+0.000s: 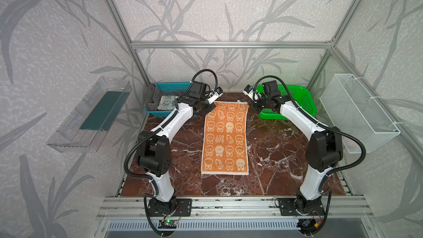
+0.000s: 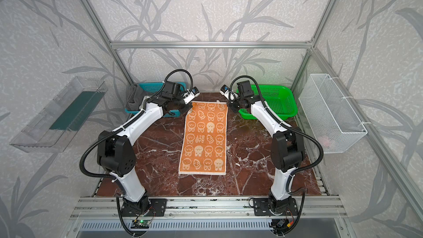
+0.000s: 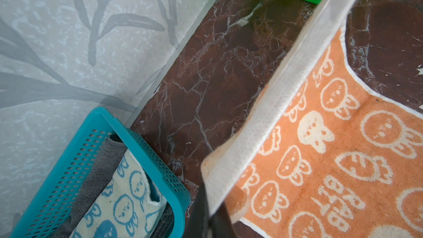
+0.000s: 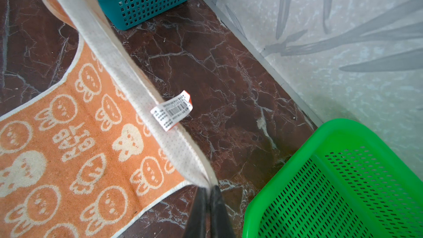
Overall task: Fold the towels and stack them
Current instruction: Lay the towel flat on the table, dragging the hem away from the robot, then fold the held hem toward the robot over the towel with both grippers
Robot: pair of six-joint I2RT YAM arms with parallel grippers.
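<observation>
- The orange towel [image 1: 225, 138] lies lengthwise in the middle of both top views on the table [image 1: 274, 156]. Its upper edge is raised off the surface and pulled taut.
- The left gripper [image 1: 208, 109] is clenched on that towel's upper left corner.
- The right gripper [image 1: 254, 108] is clenched on its upper right corner, and a tag [image 4: 171, 113] hangs from the hem nearby.
- The grey towel [image 1: 151, 98] and blue towel [image 1: 166, 104] sit in the teal basket [image 1: 171, 87], upper left of centre.
- The green basket [image 1: 297, 97] stands upper right of centre.
</observation>
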